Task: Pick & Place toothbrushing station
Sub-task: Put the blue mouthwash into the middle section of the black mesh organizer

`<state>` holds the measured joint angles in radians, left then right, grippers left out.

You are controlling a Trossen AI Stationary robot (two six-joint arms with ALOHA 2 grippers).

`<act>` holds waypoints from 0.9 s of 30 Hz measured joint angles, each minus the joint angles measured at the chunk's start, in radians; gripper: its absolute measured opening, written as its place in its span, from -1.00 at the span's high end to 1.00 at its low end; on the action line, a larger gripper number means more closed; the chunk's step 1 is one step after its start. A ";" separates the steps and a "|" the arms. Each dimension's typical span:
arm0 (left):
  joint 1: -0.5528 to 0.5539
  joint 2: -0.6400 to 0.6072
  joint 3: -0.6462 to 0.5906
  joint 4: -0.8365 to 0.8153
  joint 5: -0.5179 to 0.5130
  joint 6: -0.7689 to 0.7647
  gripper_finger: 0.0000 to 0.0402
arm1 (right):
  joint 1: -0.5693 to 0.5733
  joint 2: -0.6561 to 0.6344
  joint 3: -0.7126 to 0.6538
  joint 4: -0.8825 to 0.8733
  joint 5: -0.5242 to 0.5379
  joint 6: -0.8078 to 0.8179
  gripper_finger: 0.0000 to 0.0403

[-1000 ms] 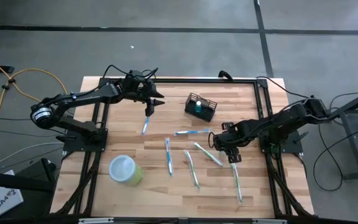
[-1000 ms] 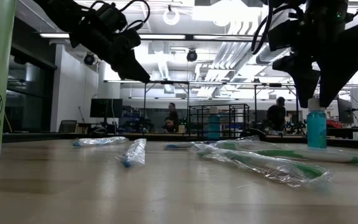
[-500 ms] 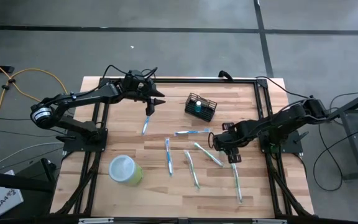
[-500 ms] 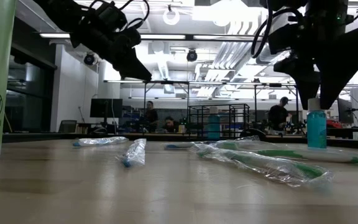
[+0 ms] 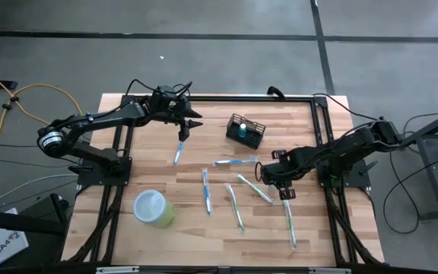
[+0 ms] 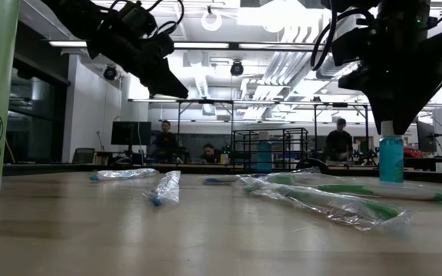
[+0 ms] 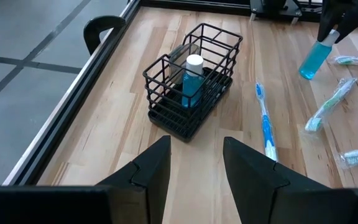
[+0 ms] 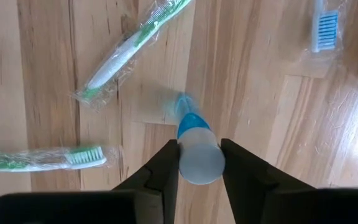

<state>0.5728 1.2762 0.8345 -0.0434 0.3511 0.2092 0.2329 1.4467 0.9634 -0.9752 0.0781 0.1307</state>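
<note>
A: Where are the tools?
B: Left tool (image 5: 191, 124) hangs parted, empty, near the far desk (image 5: 204, 228) edge. Right tool (image 8: 199, 163) clamps a blue bottle (image 8: 199, 149).
A: The toothbrushing station (image 5: 245, 131)?
B: Between them, bare wood around.

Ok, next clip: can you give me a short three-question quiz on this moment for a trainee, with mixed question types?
1. True or false: the wire basket is empty.
2. What does the right gripper hold? A) nothing B) a small blue bottle C) the basket
3. Fill in: the left gripper hangs above the table facing the basket, and its jaws are ____.

Key: 1 false; 2 B; 3 open.
</note>
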 joint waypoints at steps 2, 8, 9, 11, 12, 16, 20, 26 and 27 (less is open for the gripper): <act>0.000 0.000 0.000 0.000 0.000 0.000 0.28 | 0.000 0.000 0.000 0.000 -0.002 0.000 0.50; 0.000 0.000 0.000 0.000 0.000 0.000 0.28 | 0.000 0.000 0.000 -0.001 -0.003 0.004 0.55; 0.000 0.000 0.000 0.000 0.000 0.000 0.28 | 0.000 0.000 0.000 -0.001 -0.003 0.004 0.55; 0.000 0.000 0.000 0.000 0.000 0.000 0.28 | 0.000 0.000 0.000 -0.001 -0.003 0.004 0.55; 0.000 0.000 0.000 0.000 0.000 0.000 0.28 | 0.000 0.000 0.000 -0.001 -0.003 0.004 0.55; 0.000 0.000 0.000 0.000 0.000 0.000 0.28 | 0.000 0.000 0.000 -0.002 -0.003 0.011 0.56; 0.000 0.000 0.000 0.000 0.000 0.000 0.28 | -0.016 -0.007 0.000 -0.020 -0.017 0.047 0.56; 0.000 0.000 0.000 0.000 0.000 0.000 0.28 | -0.077 -0.008 0.056 -0.089 -0.054 0.065 0.56; 0.000 0.000 0.000 0.000 0.000 0.000 0.28 | -0.088 -0.008 0.071 -0.099 -0.052 0.054 0.56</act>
<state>0.5728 1.2762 0.8345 -0.0437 0.3510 0.2092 0.1446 1.4384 1.0346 -1.0746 0.0264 0.1849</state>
